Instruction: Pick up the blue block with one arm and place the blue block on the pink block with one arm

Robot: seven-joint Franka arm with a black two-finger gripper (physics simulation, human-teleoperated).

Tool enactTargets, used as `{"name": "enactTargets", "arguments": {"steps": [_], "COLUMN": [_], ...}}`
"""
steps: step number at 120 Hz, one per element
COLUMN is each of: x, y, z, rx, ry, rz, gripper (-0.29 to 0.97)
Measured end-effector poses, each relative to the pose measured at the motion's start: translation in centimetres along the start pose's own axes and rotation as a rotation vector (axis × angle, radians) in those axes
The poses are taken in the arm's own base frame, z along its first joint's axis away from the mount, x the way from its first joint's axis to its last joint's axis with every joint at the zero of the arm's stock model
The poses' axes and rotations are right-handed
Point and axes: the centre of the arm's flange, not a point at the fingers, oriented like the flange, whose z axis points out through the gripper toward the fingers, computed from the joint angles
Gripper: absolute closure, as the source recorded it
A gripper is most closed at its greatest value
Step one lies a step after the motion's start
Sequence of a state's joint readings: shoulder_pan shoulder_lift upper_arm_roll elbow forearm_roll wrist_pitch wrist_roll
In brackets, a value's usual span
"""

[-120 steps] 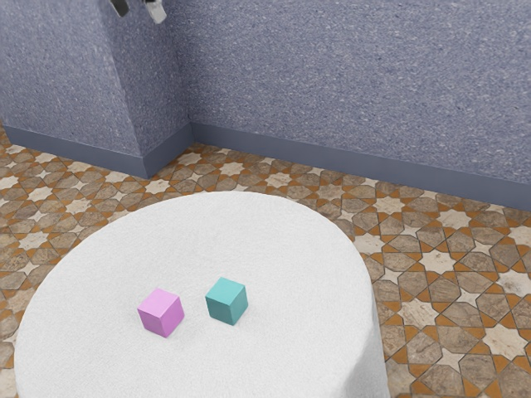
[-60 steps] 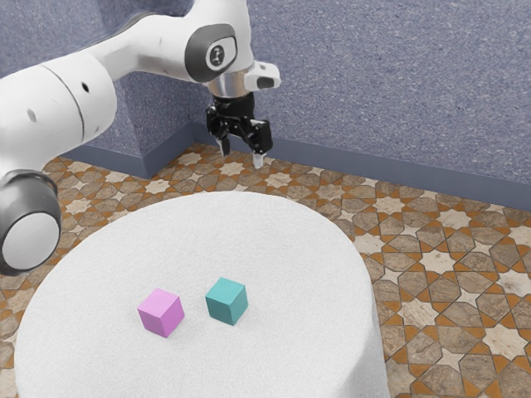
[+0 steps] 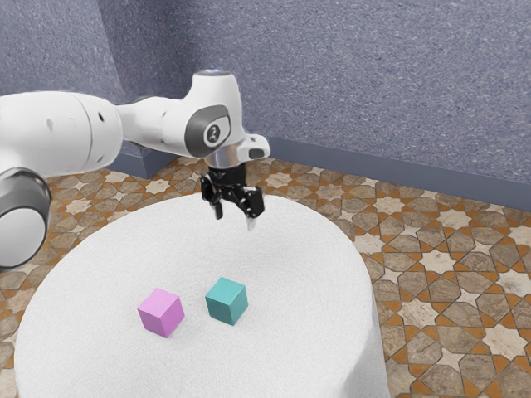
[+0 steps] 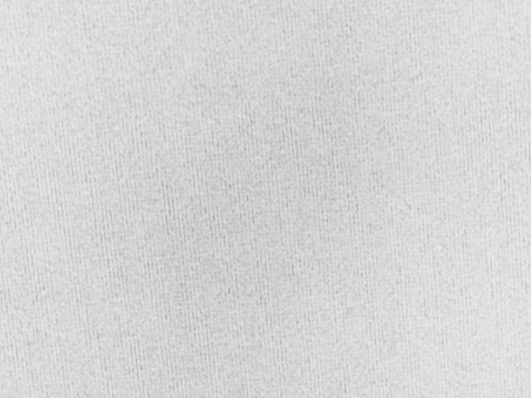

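Two blocks on white round table (image 3: 323, 274): blue block (image 3: 226, 300) just beside pink block (image 3: 161, 312), on the exterior view's right, apart. Gripper (image 3: 236, 219): fingers spread, empty, hovering above the table's far part, away from both.

Chunky glossy white arm (image 3: 149, 124), all rounded shells, grey caps (image 3: 21, 217) on the joints, dark grey disc (image 3: 212, 131) near the wrist. Small black two-finger gripper (image 3: 236, 219) with pale fingertips (image 3: 251, 225).
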State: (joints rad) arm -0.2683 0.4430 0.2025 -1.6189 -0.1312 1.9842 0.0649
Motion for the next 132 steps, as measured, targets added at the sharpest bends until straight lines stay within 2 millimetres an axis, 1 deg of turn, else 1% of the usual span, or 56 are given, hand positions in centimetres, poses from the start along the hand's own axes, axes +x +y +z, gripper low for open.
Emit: {"name": "enactTargets", "arguments": {"steps": [31,43,54,58,72,89,96,117,132], "x": [-3.2,-3.9,-4.0,-4.3,-5.6,-6.1,-6.0,-5.9,-5.9], "y": [-0.1,0.5,1.3,1.5,1.5,1.5,1.6,2.3,3.8], "z": [4.6,5.5,5.6,5.9,7.5,8.9,9.1,8.9,8.8], "rx": [0.010,0.024,0.041,0.044,0.051,0.057,0.059,0.057,0.010], "ry": [0.083,0.119,0.155,0.159,0.163,0.166,0.169,0.194,0.207], "rz": [-0.003,0.019,0.049,0.055,0.065,0.071,0.074,0.085,0.055], "gripper": [0.02,0.02,0.02,0.02,0.02,0.02,0.02,0.02,0.02]}}
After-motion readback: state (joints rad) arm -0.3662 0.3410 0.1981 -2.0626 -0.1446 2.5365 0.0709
